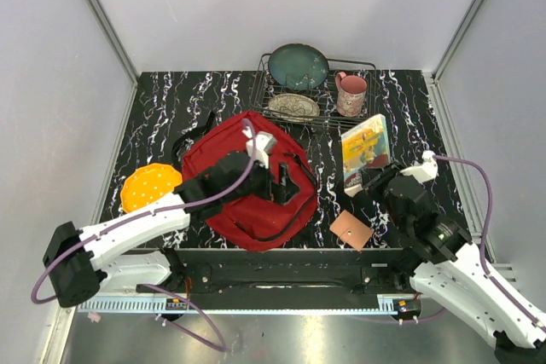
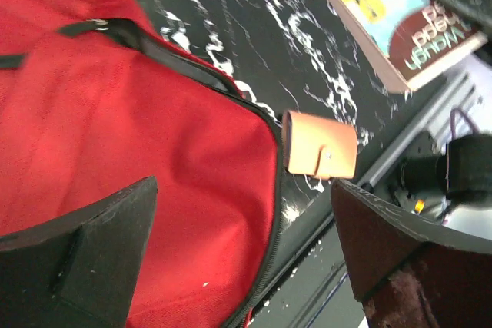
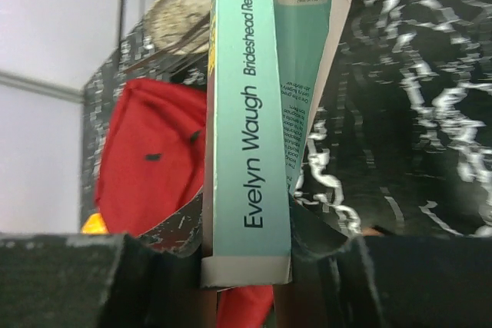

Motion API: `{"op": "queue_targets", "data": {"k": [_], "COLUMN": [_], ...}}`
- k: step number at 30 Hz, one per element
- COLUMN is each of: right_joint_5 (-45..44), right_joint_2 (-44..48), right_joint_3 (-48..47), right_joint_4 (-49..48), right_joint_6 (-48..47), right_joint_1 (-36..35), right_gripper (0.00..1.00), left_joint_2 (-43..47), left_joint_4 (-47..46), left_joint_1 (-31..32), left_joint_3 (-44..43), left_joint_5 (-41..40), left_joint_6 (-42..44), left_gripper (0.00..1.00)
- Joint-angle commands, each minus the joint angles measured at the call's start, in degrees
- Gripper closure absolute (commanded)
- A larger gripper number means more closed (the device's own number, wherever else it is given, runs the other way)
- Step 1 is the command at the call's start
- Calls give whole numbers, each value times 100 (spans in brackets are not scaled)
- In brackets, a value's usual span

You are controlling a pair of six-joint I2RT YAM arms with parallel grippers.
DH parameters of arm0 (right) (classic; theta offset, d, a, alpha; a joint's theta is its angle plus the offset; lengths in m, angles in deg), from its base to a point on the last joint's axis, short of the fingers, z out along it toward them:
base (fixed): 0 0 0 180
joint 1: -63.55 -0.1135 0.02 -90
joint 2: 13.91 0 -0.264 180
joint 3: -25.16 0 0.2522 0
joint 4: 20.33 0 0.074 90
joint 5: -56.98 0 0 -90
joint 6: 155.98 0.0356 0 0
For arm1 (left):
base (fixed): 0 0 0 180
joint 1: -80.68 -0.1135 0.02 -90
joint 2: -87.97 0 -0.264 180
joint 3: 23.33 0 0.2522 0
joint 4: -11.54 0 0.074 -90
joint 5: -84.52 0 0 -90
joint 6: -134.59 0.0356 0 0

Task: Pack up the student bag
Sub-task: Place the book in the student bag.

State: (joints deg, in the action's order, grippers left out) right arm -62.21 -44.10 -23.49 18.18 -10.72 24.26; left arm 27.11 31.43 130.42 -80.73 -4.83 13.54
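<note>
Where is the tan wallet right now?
In the top view, the tan wallet lies just right of the student bag, on the near side of the book.

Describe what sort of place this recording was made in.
Probably a lab robot test cell, not a home: plain white panel walls on metal framing enclose a black marble-patterned tabletop, with staged props: a large red fabric backpack, a wire dish rack and a teal-spined paperback book.
</note>
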Motion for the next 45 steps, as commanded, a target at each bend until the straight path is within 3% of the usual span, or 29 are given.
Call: {"op": "queue_targets", "data": {"k": [1,5,11,16,19,20,22,23,25,32,40,45], "right_joint_5": [-1289,-1554,-1388,-1212,-1151,-1124,-1072,-1063,-1001,-413,1221,2344], "right_joint_2": [365,576,585,480,436,444,444,453,453,322,278,216], "right_joint_3": [-763,-914,-975,-958,-931,-923,-923,-914,-914,-949,-949,-1203], "right_joint_4": [776,1058,1146,1146,1137,1128,1119,1128,1119,1102,400,223], "right_joint_6": [-244,-297,-174,-95,-42,-51,-33,-33,-60,-192,-173,-368], "right_joint_1": [0,0,0,0,0,0,9,0,9,0,0,0], "right_gripper": [100,100,100,100,100,100,100,100,100,100,100,100], "left_joint_2": [-645,-1164,-1744,-2166,-2430,-2509,-2501,-2449,-2317,-1518,-841,-278], "left_joint_4": [257,371,678,1118,1373,1434,1514,1540,1584,1865,2094,1779], "left_joint_1": [632,1002,1293,1416,1460,1460,1469,1469,1469,1250,748,547], "left_joint_3": [-821,-1207,-1419,-1674,-1832,-1850,-1876,-1876,-1885,-2227,-2667,-2694], "left_joint_5": [-109,6,-459,-829,-995,-1083,-1250,-1338,-1628,-2630,-3711,-4116], "left_joint_6": [837,1065,1171,1162,1075,987,934,908,899,1118,1137,1013], "left_gripper": [1,1,1,15,34,50,68,84,98,100,100,100]}}
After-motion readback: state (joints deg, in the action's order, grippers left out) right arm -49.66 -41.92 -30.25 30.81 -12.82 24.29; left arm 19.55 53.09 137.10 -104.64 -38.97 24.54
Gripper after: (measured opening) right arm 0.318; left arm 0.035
